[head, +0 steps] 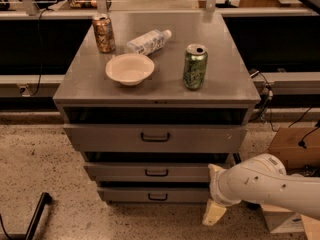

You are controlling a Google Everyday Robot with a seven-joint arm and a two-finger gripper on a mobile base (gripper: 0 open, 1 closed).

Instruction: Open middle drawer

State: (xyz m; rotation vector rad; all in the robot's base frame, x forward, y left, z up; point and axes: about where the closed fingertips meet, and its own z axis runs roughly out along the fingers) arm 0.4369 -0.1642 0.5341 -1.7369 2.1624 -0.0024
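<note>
High frontal view; hand (214, 194) low right

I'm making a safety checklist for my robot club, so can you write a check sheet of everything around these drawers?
Surface: grey cabinet top, level, carrying four things.
Job's things: middle drawer, small dark handle at its centre, nothing touching it.
Clutter: white bowl, upright green can, upright brown can, plastic bottle lying on its side.
Grippers: gripper low by the right end of the drawer fronts, away from the handle.
Cables: black cables on the cabinet's right; another cable on its left.
Surroundings: speckled floor, cardboard box on the right.
</note>
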